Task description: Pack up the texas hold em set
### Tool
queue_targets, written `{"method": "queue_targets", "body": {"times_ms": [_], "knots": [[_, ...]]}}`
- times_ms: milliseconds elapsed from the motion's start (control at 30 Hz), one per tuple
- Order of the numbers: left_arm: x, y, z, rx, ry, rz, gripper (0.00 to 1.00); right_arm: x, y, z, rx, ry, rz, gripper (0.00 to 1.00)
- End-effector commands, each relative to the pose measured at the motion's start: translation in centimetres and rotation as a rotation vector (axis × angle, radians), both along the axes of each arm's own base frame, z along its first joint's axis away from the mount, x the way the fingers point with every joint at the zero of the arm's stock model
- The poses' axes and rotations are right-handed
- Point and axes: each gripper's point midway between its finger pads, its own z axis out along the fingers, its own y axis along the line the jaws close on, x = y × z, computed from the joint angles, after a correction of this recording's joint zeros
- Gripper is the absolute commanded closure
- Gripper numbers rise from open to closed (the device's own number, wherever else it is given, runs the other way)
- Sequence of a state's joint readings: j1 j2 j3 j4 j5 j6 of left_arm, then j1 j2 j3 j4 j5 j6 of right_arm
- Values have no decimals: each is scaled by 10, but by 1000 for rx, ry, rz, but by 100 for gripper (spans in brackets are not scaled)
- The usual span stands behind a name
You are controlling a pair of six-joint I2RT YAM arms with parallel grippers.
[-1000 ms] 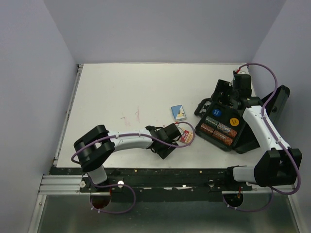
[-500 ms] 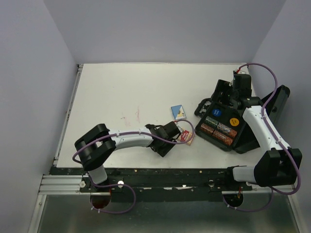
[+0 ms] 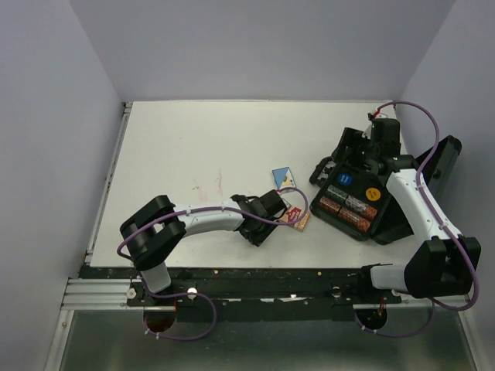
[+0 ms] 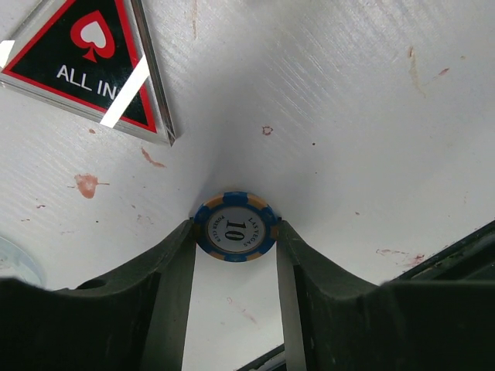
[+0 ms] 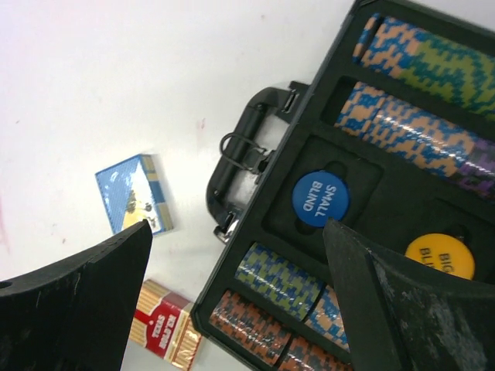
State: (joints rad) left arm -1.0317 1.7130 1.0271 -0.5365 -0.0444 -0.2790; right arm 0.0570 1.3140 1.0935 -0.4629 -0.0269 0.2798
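Closing within the past second, left gripper is now pinching the 10 chip, ready for moving to the case; right gripper is hanging spread over it.

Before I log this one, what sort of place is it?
Probably a lab robot test cell: a plain white tabletop boxed in by bare pale lilac walls, with a slotted aluminium mounting rail at its near edge.

Top external: high behind arm bases, looking down over whole white counter. Left wrist: very close, facing counter surface. Right wrist: near, angled down on open black plastic case, also in top view.
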Motion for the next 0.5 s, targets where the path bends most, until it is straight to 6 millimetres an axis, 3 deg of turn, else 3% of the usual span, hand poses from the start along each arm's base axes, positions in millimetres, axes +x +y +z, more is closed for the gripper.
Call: {"method": "queue_targets", "body": {"times_ms": [0, 300, 467], "knots": [[-12, 15, -22, 44, 73, 7, 64, -13, 32, 0, 140, 7, 128, 1], [-6, 12, -7, -23, 32, 14, 66, -59, 83, -29, 416, 103, 282, 7], [-4, 8, 1, -54, 15, 12, 66, -83, 117, -67, 471, 224, 355, 11]]}}
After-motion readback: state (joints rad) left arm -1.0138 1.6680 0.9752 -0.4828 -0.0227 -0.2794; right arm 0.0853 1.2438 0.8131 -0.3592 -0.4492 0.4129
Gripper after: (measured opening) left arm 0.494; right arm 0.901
